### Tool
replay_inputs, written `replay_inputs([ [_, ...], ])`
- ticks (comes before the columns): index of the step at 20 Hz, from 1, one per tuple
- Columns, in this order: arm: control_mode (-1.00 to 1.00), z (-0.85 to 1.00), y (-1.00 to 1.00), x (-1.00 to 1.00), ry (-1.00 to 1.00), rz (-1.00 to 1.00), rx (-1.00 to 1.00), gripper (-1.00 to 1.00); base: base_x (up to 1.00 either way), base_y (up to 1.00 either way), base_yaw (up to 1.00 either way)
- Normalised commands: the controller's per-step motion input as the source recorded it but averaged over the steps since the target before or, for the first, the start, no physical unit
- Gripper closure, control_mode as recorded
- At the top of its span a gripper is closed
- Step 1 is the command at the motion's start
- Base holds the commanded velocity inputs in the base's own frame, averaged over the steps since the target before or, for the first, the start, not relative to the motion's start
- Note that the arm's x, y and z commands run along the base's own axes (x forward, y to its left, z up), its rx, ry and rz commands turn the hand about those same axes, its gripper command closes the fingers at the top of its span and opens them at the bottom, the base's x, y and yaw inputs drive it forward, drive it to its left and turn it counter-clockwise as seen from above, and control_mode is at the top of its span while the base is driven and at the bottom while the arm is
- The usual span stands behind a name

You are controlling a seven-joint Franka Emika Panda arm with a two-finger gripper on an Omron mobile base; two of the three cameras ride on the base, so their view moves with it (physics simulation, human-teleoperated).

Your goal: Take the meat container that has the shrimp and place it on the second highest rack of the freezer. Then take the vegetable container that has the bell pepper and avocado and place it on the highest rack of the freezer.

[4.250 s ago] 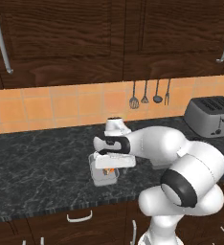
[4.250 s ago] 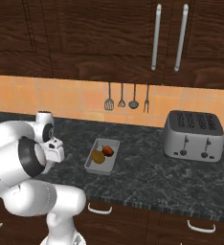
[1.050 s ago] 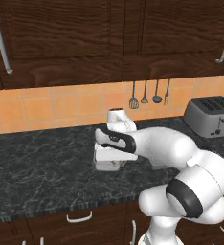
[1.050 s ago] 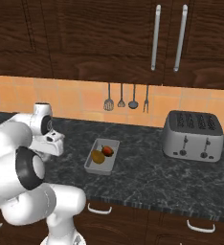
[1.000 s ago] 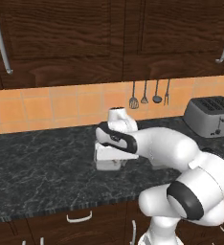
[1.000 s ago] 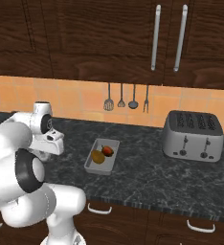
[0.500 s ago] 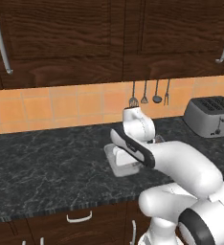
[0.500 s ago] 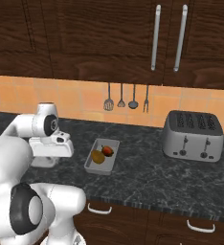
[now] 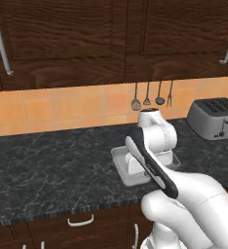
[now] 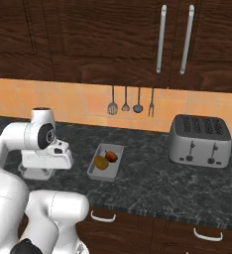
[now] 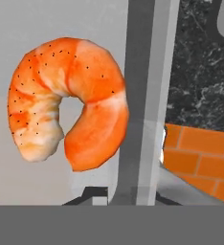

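My tool is pinched shut on the wall of the shrimp tray held above the counter.

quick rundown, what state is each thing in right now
curled orange shrimp: lying in its tray
light grey shrimp tray: held above the black counter by the gripper
light grey vegetable tray: on the counter, untouched
gripper: fingers shut on the shrimp tray's wall
dark wooden upper cabinets: doors closed
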Motion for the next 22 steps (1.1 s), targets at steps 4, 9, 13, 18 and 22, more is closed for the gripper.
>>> replay_inputs([
  [4, -1.0, 0.13, -0.44, -0.11, -0.03, 0.0, 0.14, 1.0, 0.0, 0.0, 0.0],
  [9, -1.0, 0.29, -0.57, 0.0, 0.0, -0.03, 0.16, 1.0, 0.0, 0.0, 0.0],
  [13, -1.0, 0.43, -0.62, 0.0, 0.0, -0.03, 0.12, 1.0, 0.0, 0.0, 0.0],
  [18, -1.0, 0.42, -0.47, -0.66, 0.0, 0.0, 0.07, 1.0, 0.0, 0.0, 0.0],
  [22, -1.0, 0.12, -0.11, -0.95, -0.01, 0.0, 0.02, 1.0, 0.0, 0.0, 0.0],
])
